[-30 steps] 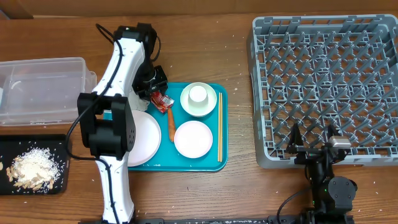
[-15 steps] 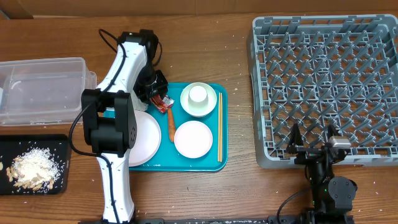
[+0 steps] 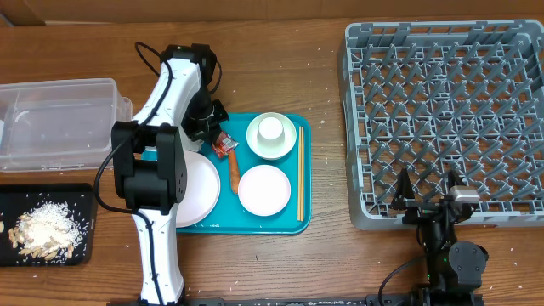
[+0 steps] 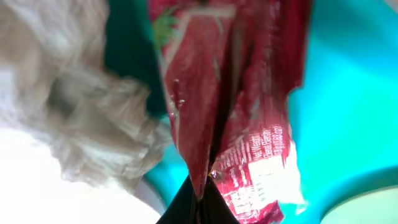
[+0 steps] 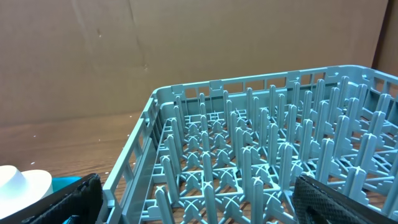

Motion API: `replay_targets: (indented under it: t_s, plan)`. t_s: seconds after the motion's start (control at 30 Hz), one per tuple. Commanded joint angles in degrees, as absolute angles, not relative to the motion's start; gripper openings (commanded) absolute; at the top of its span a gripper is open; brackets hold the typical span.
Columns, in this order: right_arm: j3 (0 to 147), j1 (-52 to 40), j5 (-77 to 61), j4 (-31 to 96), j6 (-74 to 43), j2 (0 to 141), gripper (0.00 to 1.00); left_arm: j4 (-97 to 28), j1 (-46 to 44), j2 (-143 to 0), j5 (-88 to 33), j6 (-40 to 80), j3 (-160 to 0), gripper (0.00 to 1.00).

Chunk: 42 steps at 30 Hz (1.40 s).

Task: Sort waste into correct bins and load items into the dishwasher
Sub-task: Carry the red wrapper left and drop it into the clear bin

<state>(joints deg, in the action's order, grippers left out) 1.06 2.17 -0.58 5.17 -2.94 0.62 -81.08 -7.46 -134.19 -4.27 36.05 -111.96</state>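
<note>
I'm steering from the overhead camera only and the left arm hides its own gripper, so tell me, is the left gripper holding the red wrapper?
Observer: Yes. In the left wrist view the left gripper is shut, and its dark fingertips pinch one edge of the red wrapper.
Operator: Is the tissue caught in there as well?
Observer: It looks not. The crumpled tissue lies right beside the wrapper, but it sits outside the fingertips.
</note>
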Motion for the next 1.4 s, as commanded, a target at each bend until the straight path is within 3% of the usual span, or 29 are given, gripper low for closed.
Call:
replay_targets:
  t_s: [0.0, 0.27, 0.63, 0.7, 0.73, 0.77, 0.9, 1.07, 1.23, 1.37]
  plan:
    - [0.5, 2.3, -0.1, 4.8, -2.7, 0.2, 1.0, -86.5, -6.6, -134.5, -4.1, 34.5, -121.8, 0.04]
    - [0.5, 2.3, -0.1, 4.8, -2.8, 0.2, 1.0, -94.3, -0.4, -134.1, 1.6, 32.0, -149.4, 0.04]
    - [0.5, 2.3, -0.1, 4.8, -2.7, 0.2, 1.0, -90.8, 22.4, -134.1, 5.5, 37.8, -152.6, 0.05]
    - [0.5, 2.3, -0.1, 4.8, -2.7, 0.2, 1.0, -91.2, 25.4, -134.1, 5.4, 37.7, -152.6, 0.2]
    - [0.5, 2.3, -0.1, 4.8, -2.7, 0.2, 1.0, -91.5, 26.4, -134.1, 5.3, 37.7, -152.5, 0.45]
    - [0.5, 2.3, -0.1, 4.8, -2.7, 0.2, 1.0, -92.4, 27.9, -134.1, 5.0, 37.7, -152.4, 1.0]
    - [0.5, 2.3, -0.1, 4.8, -2.7, 0.2, 1.0, -96.8, 29.6, -134.1, 4.8, 37.3, -151.9, 1.0]
    - [0.5, 2.3, -0.1, 4.8, -2.7, 0.2, 1.0, -96.8, 27.5, -134.1, -5.9, 31.1, -151.7, 1.0]
    - [0.5, 2.3, -0.1, 4.8, -2.7, 0.2, 1.0, -96.8, 18.0, -134.1, -7.6, 23.4, -151.5, 1.0]
    - [0.5, 2.3, -0.1, 4.8, -2.7, 0.2, 1.0, -96.8, 8.1, -134.1, -3.7, 24.1, -148.1, 1.0]
